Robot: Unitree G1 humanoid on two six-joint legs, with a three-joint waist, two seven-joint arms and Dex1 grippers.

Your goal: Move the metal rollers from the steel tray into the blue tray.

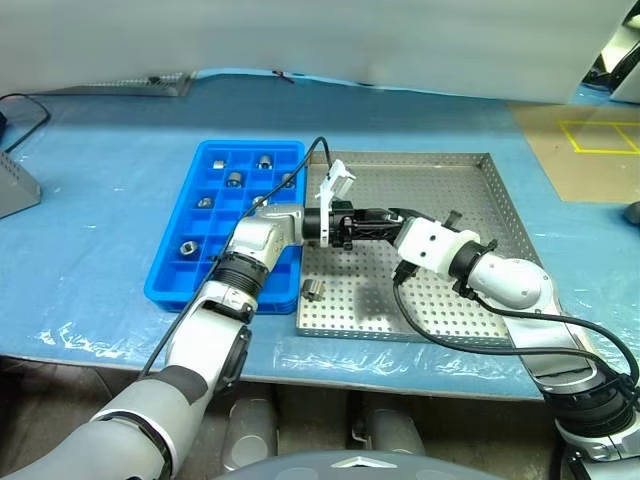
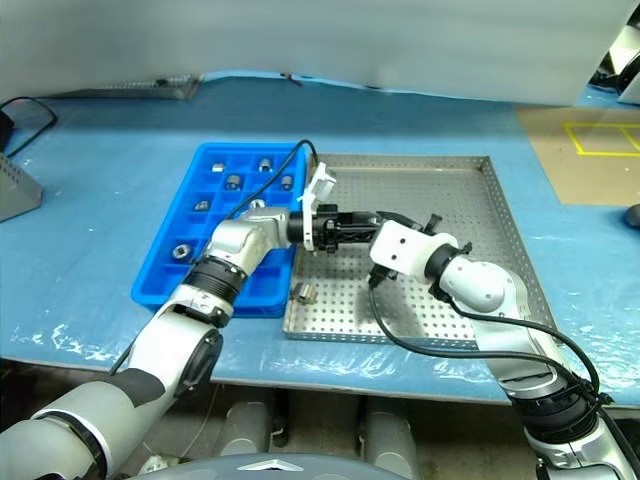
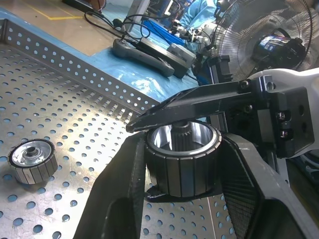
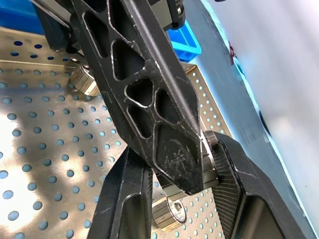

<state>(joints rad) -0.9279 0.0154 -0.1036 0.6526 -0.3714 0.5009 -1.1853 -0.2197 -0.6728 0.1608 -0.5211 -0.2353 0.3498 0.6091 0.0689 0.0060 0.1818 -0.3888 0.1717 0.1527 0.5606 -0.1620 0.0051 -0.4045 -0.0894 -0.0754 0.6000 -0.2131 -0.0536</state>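
Over the steel tray (image 1: 505,205) my two grippers meet nose to nose. One of the metal rollers (image 3: 182,159) sits upright between the fingers of my left gripper (image 1: 378,222), which is shut on it. My right gripper (image 4: 174,199) is shut on the same roller from the opposite side, one of its fingers (image 3: 199,99) lying across the roller's top. A second roller (image 1: 313,290) lies loose near the steel tray's front left corner. The blue tray (image 1: 170,282) stands just left of the steel tray, with several rollers (image 1: 233,179) in its compartments.
Both trays rest on a table under a blue cover (image 1: 90,250). A grey box (image 1: 15,185) stands at the table's left edge. A black cable (image 1: 440,335) hangs from my right wrist over the steel tray. A yellow-taped patch of the table top lies beyond the steel tray's right side.
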